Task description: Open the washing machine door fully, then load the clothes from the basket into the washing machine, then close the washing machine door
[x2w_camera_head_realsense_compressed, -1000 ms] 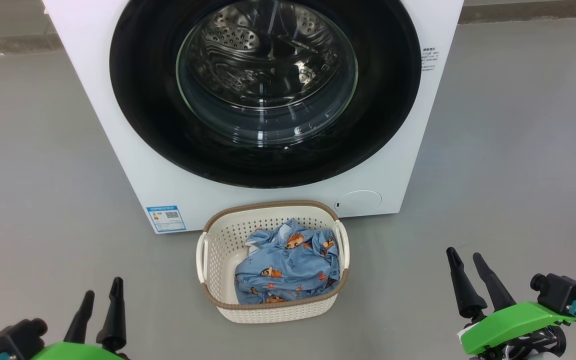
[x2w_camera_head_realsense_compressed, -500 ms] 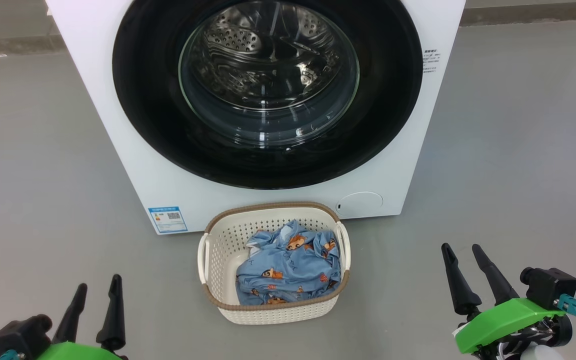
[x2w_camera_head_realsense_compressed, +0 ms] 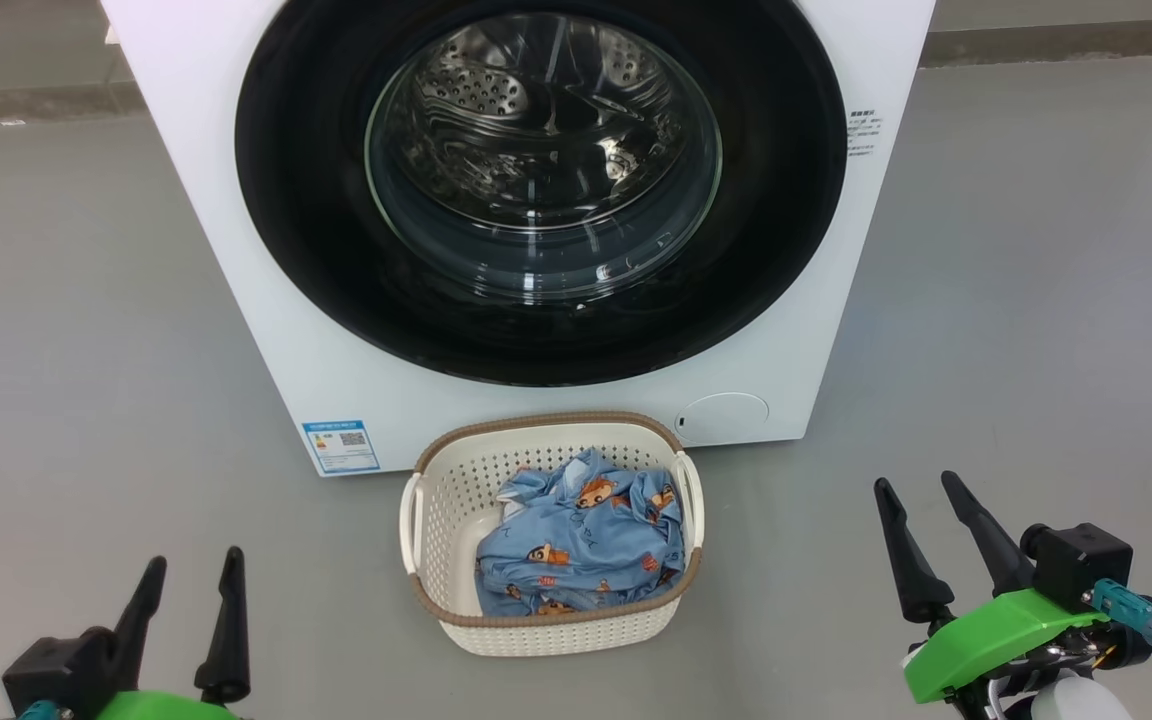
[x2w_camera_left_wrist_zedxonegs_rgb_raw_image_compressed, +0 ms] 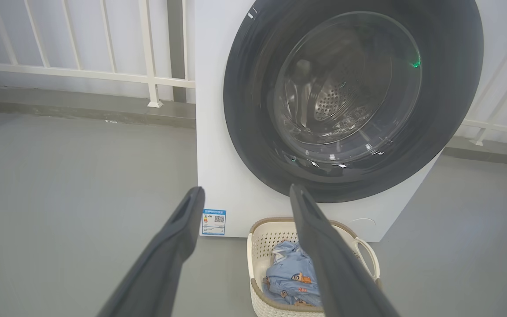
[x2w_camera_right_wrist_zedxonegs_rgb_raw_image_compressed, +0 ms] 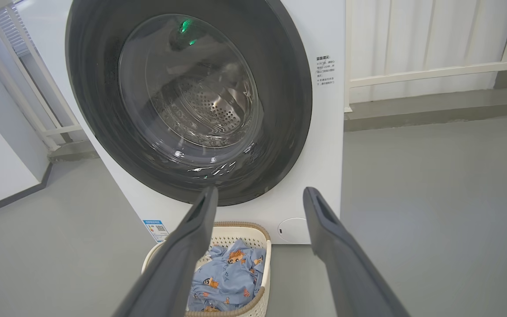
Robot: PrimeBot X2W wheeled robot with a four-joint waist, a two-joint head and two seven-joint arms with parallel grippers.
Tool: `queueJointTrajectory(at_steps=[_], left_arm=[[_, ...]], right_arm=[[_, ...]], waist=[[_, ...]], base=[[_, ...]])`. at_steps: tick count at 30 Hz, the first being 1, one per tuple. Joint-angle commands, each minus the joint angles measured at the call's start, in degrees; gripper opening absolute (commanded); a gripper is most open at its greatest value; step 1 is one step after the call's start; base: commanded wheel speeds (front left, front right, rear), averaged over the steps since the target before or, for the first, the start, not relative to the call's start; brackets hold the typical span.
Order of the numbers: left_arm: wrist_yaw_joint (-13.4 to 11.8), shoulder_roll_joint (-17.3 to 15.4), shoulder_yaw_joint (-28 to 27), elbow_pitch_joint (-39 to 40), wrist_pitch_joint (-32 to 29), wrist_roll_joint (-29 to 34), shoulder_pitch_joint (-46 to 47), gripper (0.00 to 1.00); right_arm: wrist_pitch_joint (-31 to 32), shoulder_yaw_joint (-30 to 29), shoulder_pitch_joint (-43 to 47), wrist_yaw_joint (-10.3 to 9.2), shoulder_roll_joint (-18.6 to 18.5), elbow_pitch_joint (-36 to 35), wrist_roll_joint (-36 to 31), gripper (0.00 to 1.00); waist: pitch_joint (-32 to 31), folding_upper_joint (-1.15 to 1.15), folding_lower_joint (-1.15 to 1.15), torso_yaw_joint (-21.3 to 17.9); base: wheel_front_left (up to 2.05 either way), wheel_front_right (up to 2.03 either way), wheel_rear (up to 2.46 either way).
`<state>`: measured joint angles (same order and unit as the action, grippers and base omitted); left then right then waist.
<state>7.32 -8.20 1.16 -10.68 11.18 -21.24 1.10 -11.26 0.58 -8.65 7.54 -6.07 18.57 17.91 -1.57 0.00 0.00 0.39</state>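
The white washing machine (x2w_camera_head_realsense_compressed: 236, 250) stands ahead with its round black-rimmed door (x2w_camera_head_realsense_compressed: 316, 250) shut flat against the front; the steel drum shows through the glass. On the floor right before it sits the cream basket (x2w_camera_head_realsense_compressed: 436, 500) holding the light-blue printed clothes (x2w_camera_head_realsense_compressed: 576, 545). My left gripper (x2w_camera_head_realsense_compressed: 191, 570) hangs open at the lower left, well left of the basket. At the lower right my right gripper (x2w_camera_head_realsense_compressed: 919, 488) is open too, apart from the basket. Both wrist views show the door (x2w_camera_left_wrist_zedxonegs_rgb_raw_image_compressed: 244, 114) (x2w_camera_right_wrist_zedxonegs_rgb_raw_image_compressed: 288, 88), the basket (x2w_camera_left_wrist_zedxonegs_rgb_raw_image_compressed: 262, 229) (x2w_camera_right_wrist_zedxonegs_rgb_raw_image_compressed: 244, 229) and the clothes (x2w_camera_left_wrist_zedxonegs_rgb_raw_image_compressed: 291, 277) (x2w_camera_right_wrist_zedxonegs_rgb_raw_image_compressed: 227, 277) beyond empty fingers.
Grey floor (x2w_camera_head_realsense_compressed: 66, 330) spreads on both sides of the machine. A white railing (x2w_camera_left_wrist_zedxonegs_rgb_raw_image_compressed: 148, 53) and low kerb run behind it. A blue label (x2w_camera_head_realsense_compressed: 341, 446) sits at the machine's lower left corner, a round cover (x2w_camera_head_realsense_compressed: 726, 415) at its lower right.
The whole head picture has slid slightly down and right, so the camera moved. My right gripper has risen a little and drifted left; the left one has risen slightly too.
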Motion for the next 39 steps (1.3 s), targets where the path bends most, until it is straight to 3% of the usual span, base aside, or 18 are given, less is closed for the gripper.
queueJointTrajectory(at_steps=[1,17,39], left_arm=[[0.14,-1.67,-1.78,2.0,1.17,2.57,1.08,1.0],[0.17,-1.0,-4.21,-0.25,3.82,12.39,1.41,1.0],[0.17,0.55,-7.0,-3.14,3.82,13.0,2.1,1.0]], right_arm=[[-1.11,0.84,-2.5,-0.05,-0.58,-1.39,-2.73,1.0],[-3.74,-0.91,-3.72,-0.05,-0.19,0.58,-12.85,1.0],[-3.74,-2.14,-3.15,-0.05,1.03,0.1,-13.52,1.0]], waist=[[-0.01,0.0,0.0,0.09],[-0.03,0.0,0.0,0.45],[-0.33,0.0,0.0,0.39]], base=[[0.0,0.0,0.0],[0.0,0.0,0.0],[0.0,0.0,0.0]])
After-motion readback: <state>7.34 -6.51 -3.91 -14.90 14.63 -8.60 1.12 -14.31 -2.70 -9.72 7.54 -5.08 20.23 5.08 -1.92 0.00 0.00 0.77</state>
